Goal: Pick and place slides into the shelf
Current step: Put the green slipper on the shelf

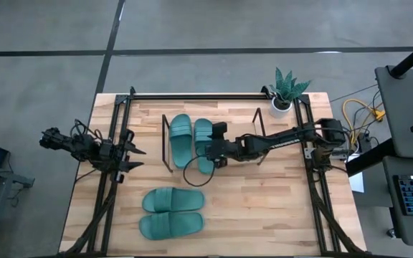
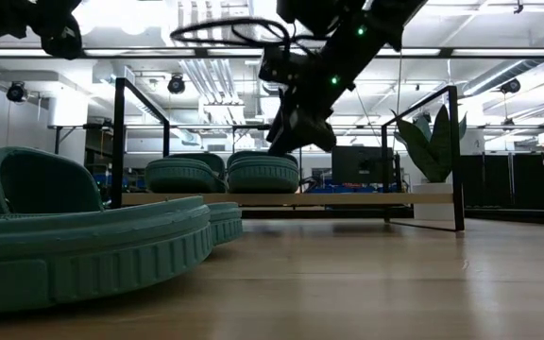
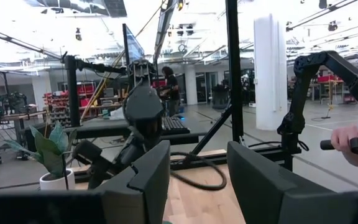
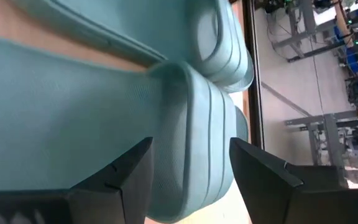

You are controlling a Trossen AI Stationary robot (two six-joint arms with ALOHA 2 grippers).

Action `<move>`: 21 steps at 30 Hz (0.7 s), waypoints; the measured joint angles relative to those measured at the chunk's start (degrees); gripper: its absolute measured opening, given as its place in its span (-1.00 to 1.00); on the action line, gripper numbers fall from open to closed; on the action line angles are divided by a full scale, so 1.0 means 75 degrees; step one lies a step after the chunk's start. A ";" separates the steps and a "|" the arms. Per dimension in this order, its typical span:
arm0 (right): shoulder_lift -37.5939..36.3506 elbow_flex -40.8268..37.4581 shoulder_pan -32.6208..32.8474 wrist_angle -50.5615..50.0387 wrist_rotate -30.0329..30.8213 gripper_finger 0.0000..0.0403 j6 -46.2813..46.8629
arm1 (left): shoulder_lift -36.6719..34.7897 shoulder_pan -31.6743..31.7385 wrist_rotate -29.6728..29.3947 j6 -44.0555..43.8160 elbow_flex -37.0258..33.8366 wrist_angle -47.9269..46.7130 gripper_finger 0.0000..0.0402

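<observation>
Two teal slides [image 1: 181, 138] [image 1: 202, 133] lie side by side in the shelf [image 1: 165, 154], soles on its light wood base [image 2: 348, 199]. Two more slides [image 1: 172, 200] [image 1: 171, 226] lie flat on the table near its front edge. My right gripper [image 1: 212, 154] reaches in from the right, slanting down, and is part open at the right-hand slide in the shelf. In the low view it stands just over that slide [image 2: 263, 175]. My left gripper [image 1: 136, 158] waits open at the table's left side, pointing level with nothing between its fingers [image 3: 148, 174]. My right gripper has the slide's striped strap [image 4: 197, 143] between its two fingers [image 4: 126, 177], which stand clear of the strap's two edges. They come slanting down from the table's right. The slide lies level with its sole on the shelf's base, next to the other slide [image 4: 229, 43].
A potted plant [image 1: 285, 89] stands at the table's far right corner. Black frame rails [image 1: 110, 186] run along the left and right sides. A cable loop [image 1: 192, 172] hangs below my right arm. A person's hand [image 3: 353, 146] shows beyond the table.
</observation>
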 joint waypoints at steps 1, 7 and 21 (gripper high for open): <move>0.0032 0.0000 -0.0026 -0.0002 0.0040 0.00 -0.0049 | 0.0000 0.0000 0.0000 0.0000 0.0000 -0.0017 -0.28; 0.0167 0.0005 -0.0119 0.0190 0.0629 -0.08 -0.0180 | 0.0008 0.0003 0.0000 0.0000 0.0000 -0.0004 -0.28; 0.0164 0.0003 -0.0237 0.0180 0.0147 -0.59 -0.0198 | 0.0052 0.0009 0.0000 0.0000 0.0000 -0.0010 -0.28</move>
